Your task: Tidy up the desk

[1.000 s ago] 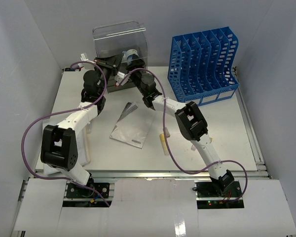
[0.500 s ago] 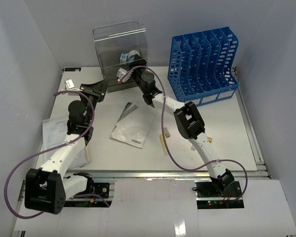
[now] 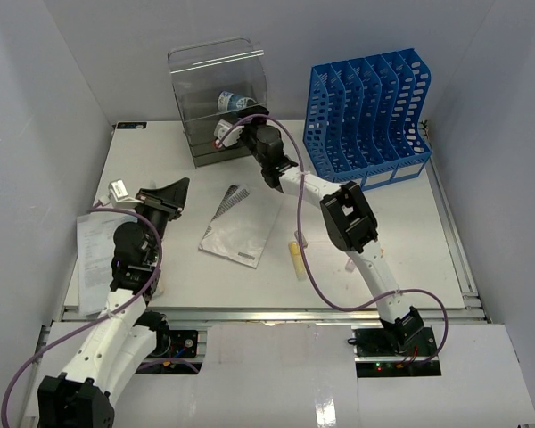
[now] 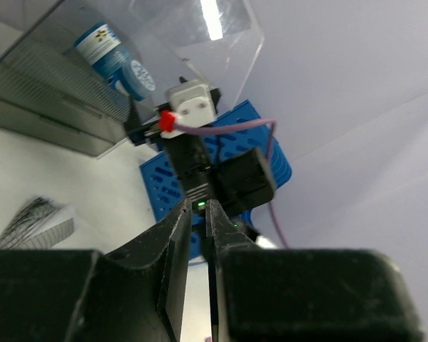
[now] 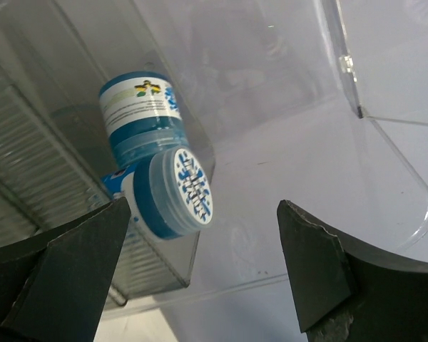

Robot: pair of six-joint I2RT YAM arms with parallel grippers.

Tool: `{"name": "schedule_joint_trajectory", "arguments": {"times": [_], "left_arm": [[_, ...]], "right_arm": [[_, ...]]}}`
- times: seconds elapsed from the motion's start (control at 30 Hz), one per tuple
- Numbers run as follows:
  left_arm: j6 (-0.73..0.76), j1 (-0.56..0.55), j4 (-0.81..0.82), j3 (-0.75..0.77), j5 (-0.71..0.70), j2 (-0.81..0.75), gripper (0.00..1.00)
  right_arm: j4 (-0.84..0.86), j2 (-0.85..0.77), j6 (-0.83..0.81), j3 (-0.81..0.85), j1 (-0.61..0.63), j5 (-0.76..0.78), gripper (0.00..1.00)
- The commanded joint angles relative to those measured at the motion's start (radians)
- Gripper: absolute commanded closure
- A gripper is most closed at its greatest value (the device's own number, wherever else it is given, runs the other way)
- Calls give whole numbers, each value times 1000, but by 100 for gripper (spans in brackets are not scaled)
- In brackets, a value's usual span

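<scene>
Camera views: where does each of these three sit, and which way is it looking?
Top external: fixed above and behind the arms, looking down on the desk; both arms show.
Left wrist: on the left arm, looking past the left gripper at the right arm and the clear box.
Right wrist: on the right arm, looking between the open right gripper fingers into the clear box at two blue containers.
Shared: all three show the clear box.

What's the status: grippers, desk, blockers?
Right gripper open, empty, at the clear box; blue bottle inside. Left gripper barely open, empty. Desk untidy: booklet, papers loose. No blocker seen.
</scene>
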Motion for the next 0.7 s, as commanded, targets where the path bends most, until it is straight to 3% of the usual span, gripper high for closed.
{"name": "schedule_joint_trajectory", "arguments": {"times": [0.0,0.07,0.23,0.33,0.43,0.53,0.6,0.67], "left_arm": [[43,0,-87,-35,-21,-57,74],[60,0,-99,-40,-12,-72,74],[92,1,-141,-49,11,-110,73],[108,0,-141,-71,11,-126,63],[93,0,-56,-115,69,-118,53],[51,0,63,-151,123,-49,47],[5,0,203,-152,170,43,45],[-38,0,312,-121,236,243,43]], "right_arm": [[-144,-208,113,-68,-5,-97,10],[-276,-299,111,-103,-5,-251,10],[-937,-439,23,-142,3,-601,9],[-1218,-475,-16,-147,23,-677,2],[-1345,-544,75,-219,30,-700,11],[-1344,-666,274,-330,4,-734,14],[-1340,-745,379,-394,-34,-788,14],[-1341,-849,470,-490,-74,-877,13]]}}
